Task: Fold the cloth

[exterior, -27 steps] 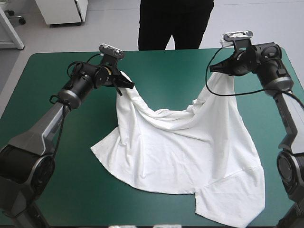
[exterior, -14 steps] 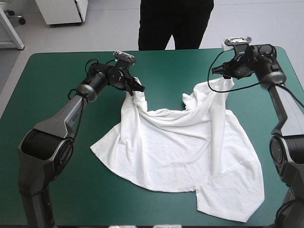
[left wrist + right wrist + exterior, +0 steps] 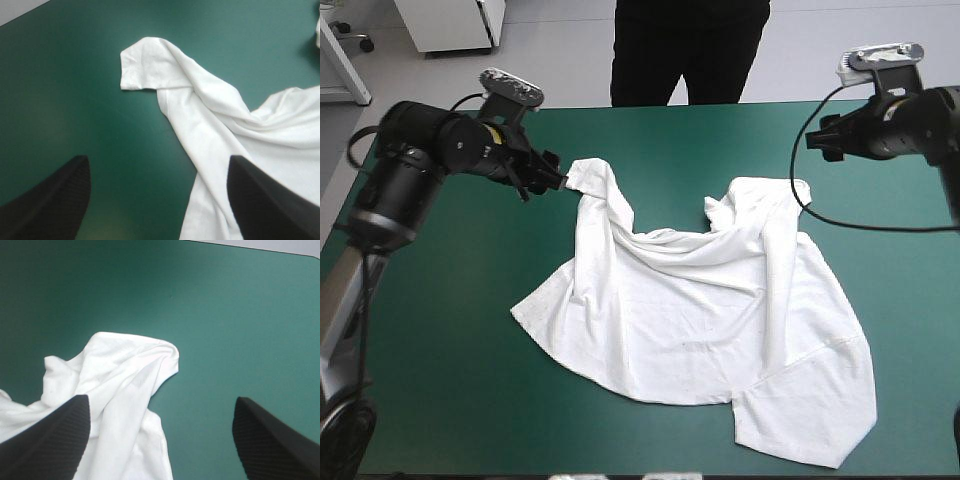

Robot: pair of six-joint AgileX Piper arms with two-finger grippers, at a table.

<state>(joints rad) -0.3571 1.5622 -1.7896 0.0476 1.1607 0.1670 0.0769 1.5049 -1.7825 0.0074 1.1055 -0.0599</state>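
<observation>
Wide open and empty, the left pincer (image 3: 556, 182) at ten o'clock and right pincer (image 3: 817, 140) at two flank the T-shirt (image 3: 710, 310) sprawled on the tabletop (image 3: 440, 370), its seemingly doubled-over far corners liable to skew any fold.

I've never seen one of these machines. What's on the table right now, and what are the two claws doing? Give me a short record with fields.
Table: teal-green cover
T-shirt: white, lying loosely spread and wrinkled on the table, not folded
Left gripper: open, empty; the shirt's far-left corner lies just ahead of it
Right gripper: open, empty; apart from the shirt, near the table's far right corner
Fold: not yet started
</observation>
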